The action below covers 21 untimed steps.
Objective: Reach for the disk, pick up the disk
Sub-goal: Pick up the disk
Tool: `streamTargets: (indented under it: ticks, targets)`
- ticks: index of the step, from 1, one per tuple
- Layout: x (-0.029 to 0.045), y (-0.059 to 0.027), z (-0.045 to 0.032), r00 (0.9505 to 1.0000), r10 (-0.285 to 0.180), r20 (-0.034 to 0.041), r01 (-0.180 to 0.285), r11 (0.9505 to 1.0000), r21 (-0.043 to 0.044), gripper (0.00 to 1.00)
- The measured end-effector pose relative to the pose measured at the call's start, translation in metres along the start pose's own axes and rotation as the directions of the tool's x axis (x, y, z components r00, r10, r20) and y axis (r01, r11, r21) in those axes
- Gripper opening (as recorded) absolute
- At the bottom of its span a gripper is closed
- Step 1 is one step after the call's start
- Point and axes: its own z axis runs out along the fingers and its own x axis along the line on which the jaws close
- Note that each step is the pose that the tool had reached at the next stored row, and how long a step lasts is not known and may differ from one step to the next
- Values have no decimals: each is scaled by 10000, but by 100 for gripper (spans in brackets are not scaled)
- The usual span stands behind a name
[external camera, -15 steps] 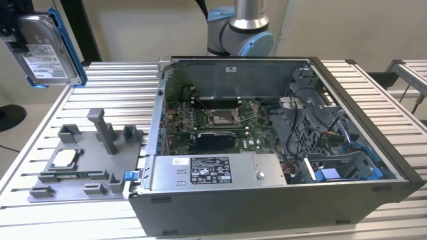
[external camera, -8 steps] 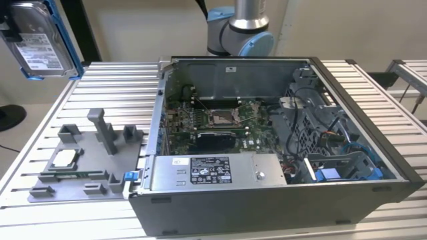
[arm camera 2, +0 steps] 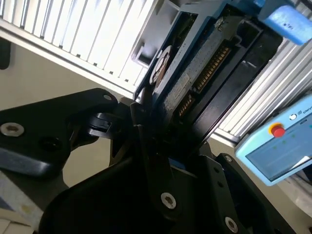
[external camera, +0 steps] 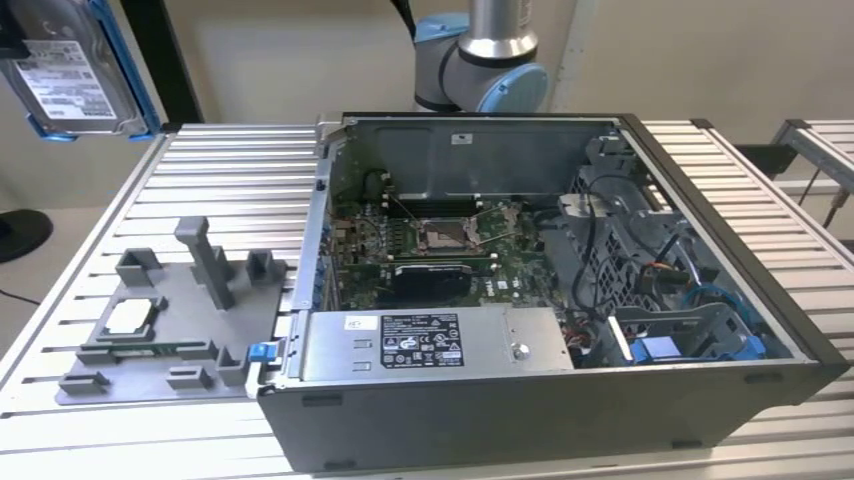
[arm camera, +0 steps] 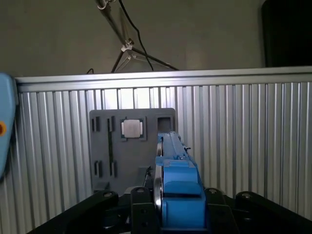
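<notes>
We note disk point(external camera: 74, 70) aloft, pinched edgewise in gripper point(arm camera 2: 165, 126). Open computer case point(external camera: 534, 420) holds motherboard point(external camera: 427, 250) and power supply point(external camera: 420, 342). Grey tray point(external camera: 127, 380) holds chip point(external camera: 130, 317).

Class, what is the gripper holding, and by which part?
The disk, clamped at one end between the fingers of the gripper.

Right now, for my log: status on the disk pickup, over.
Fingers shut on the disk. Disk aloft, off the table, away from the computer case. Nothing else touches it.
</notes>
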Motion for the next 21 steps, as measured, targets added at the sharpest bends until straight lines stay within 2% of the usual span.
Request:
streamTargets:
  ticks: [6, 13, 18, 21]
  targets:
    - [-1, 0, -153, 10000, -3, 1, 3, 10000, 0, 0]
    - [-2, -1, -278, 10000, -8, 1, 8, 10000, 0, 0]
    - [-2, -2, -286, 10000, -8, 62, 8, 10000, -2, 0]
    - [-4, -55, -285, 10000, -9, 62, 9, 10000, -3, 0]
